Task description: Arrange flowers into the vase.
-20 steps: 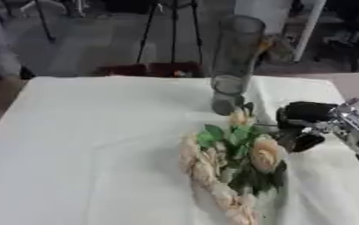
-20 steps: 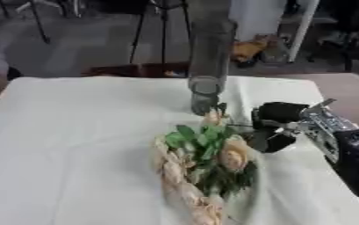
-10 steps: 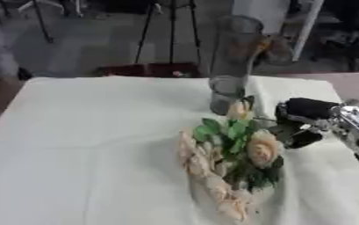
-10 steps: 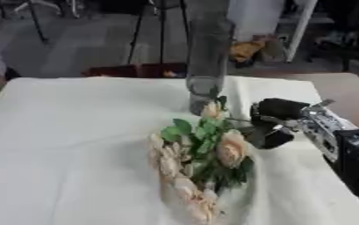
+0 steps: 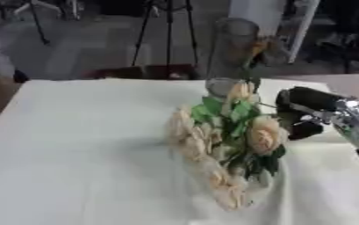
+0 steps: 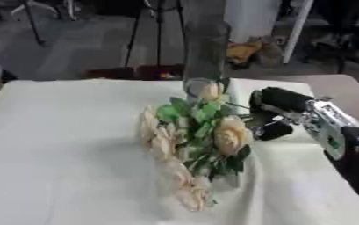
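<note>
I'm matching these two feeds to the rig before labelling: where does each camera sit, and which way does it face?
Left eye view: in the head, looking down and forward over the white table at the flowers and tall clear vase; the right hand enters from the right, fingers curled at the stems.
Right eye view: beside it, facing the same way; more of the right forearm shows at the right edge.
Shared: table, flowers, vase and right hand, shifted slightly sideways. The left hand shows in neither.
</note>
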